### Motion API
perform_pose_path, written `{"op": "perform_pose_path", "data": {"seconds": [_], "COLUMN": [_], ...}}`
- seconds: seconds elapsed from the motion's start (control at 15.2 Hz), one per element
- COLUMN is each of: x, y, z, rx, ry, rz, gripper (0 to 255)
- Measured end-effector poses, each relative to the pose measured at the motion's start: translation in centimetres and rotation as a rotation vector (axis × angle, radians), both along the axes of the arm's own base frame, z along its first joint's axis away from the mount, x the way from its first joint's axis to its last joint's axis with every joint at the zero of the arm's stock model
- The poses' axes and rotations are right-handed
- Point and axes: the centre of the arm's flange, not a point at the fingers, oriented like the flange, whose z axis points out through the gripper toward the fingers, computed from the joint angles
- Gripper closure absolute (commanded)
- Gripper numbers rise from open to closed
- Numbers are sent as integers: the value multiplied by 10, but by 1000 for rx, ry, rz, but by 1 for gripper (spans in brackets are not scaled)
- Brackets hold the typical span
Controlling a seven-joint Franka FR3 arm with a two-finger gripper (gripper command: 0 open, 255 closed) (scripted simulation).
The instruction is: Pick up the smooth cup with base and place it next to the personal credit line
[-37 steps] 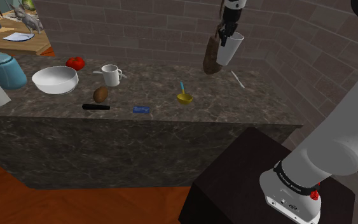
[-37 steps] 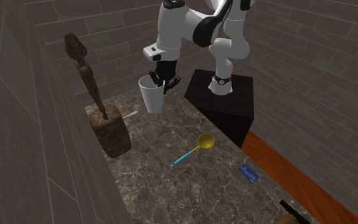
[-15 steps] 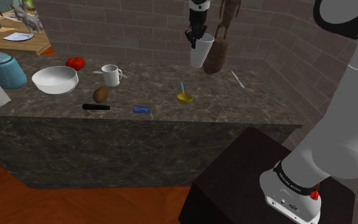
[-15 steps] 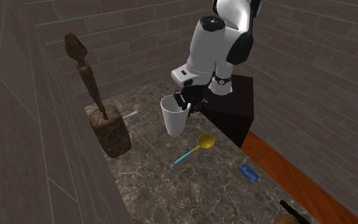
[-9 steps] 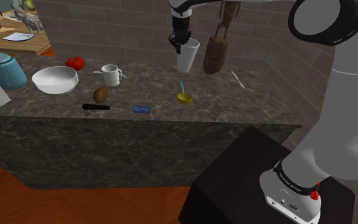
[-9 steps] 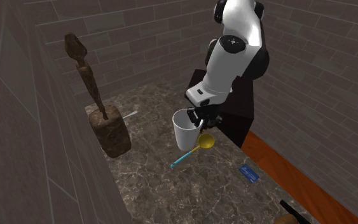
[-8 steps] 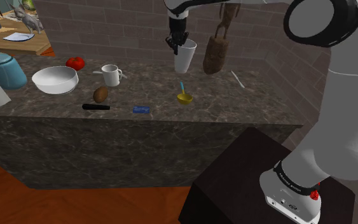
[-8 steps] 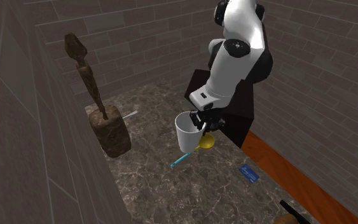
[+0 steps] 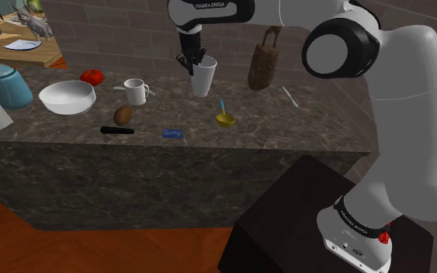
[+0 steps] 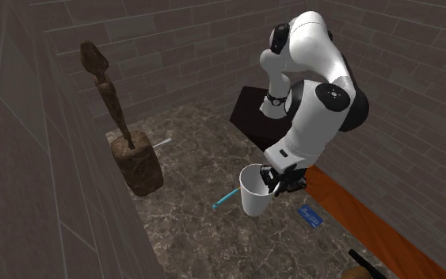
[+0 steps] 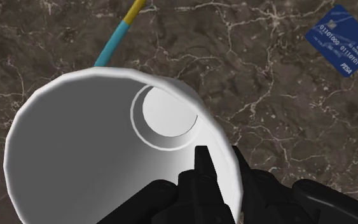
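Cup carried along the bench, off the spoon and toward the card

Since half a second ago I've swung the plain white tapered cup (image 9: 202,77) (image 10: 253,194) toward the shoulder view's left, away from the yellow-bowled spoon with a light-blue handle (image 9: 224,118) (image 11: 121,35). The black pincer (image 9: 192,60) (image 11: 220,159) is clamped on the cup's rim, one finger (image 11: 201,160) inside the wall and the other outside. The cup hangs clear above the dark marble bench (image 9: 286,132), mouth up and a little tilted. In the second exterior view it sits between the spoon's handle and the small blue bank card with white digits (image 10: 310,215) (image 11: 340,39), which lies flat near the bench's edge, apart from the cup
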Motion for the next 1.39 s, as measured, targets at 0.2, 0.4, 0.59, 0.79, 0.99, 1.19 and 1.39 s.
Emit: {"op": "perform_pose_path", "data": {"seconds": [0.2, 0.4, 0.59, 0.79, 0.99, 1.19, 1.39], "x": [22, 26, 27, 27, 26, 26, 27], "y": [28, 37, 39, 39, 39, 38, 38], "z": [-15, -30, -45, -62, -76, -78, -79], "rx": [0, 0, 0, 0, 0, 0, 0], "ry": [0, 1, 1, 1, 1, 0, 0], "rz": [0, 0, 0, 0, -1, 0, 0], "gripper": [255, 255, 255, 255, 255, 255, 255]}}
